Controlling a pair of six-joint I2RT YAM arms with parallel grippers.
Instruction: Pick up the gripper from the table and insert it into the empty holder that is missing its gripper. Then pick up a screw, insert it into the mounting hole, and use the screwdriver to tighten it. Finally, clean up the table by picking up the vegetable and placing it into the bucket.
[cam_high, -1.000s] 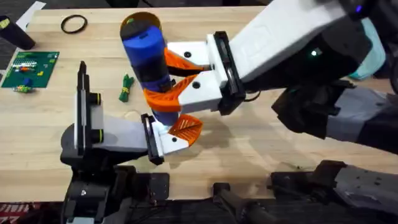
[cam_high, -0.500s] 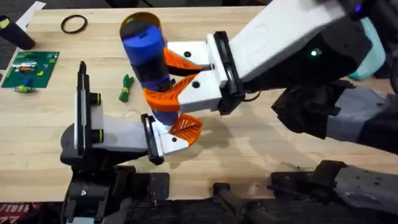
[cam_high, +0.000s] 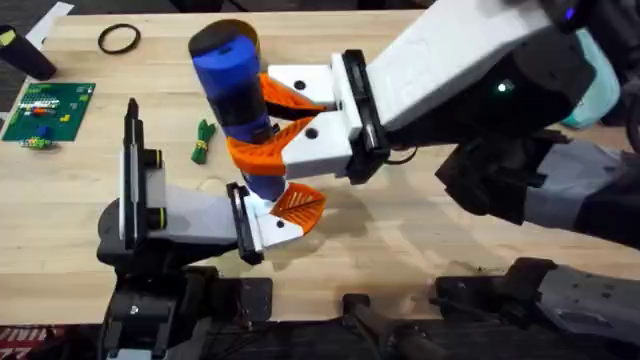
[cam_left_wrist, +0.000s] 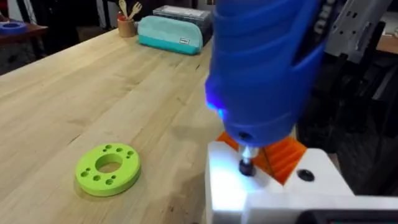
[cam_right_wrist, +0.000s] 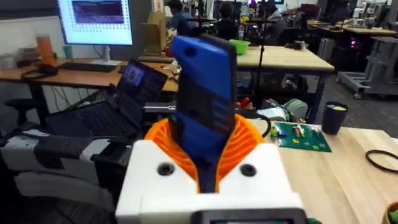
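Observation:
My right gripper (cam_high: 248, 125) is shut on the blue screwdriver (cam_high: 235, 90), held upright between its long orange fingers (cam_right_wrist: 249, 140). In the left wrist view the screwdriver (cam_left_wrist: 267, 68) has its bit down on a dark screw (cam_left_wrist: 247, 167) in a white block (cam_left_wrist: 273, 193). The small orange ribbed gripper (cam_high: 297, 204) sits on the black plate at the end of the low grey-white holder (cam_high: 185, 215), directly under the screwdriver. The green vegetable (cam_high: 203, 140) lies on the table, left of the screwdriver. The bucket is almost fully hidden behind the screwdriver's top.
A green board with bricks (cam_high: 48, 108) and a thin black ring (cam_high: 119, 39) lie at the far left. A teal pouch (cam_left_wrist: 177, 34) rests at the table's right side. A flat green ring (cam_left_wrist: 109, 169) lies on the wood near the holder.
The screwdriver's top has leaned slightly to the left and away, showing its black cap. The right gripper shifted a little left with it. The holder has not moved.

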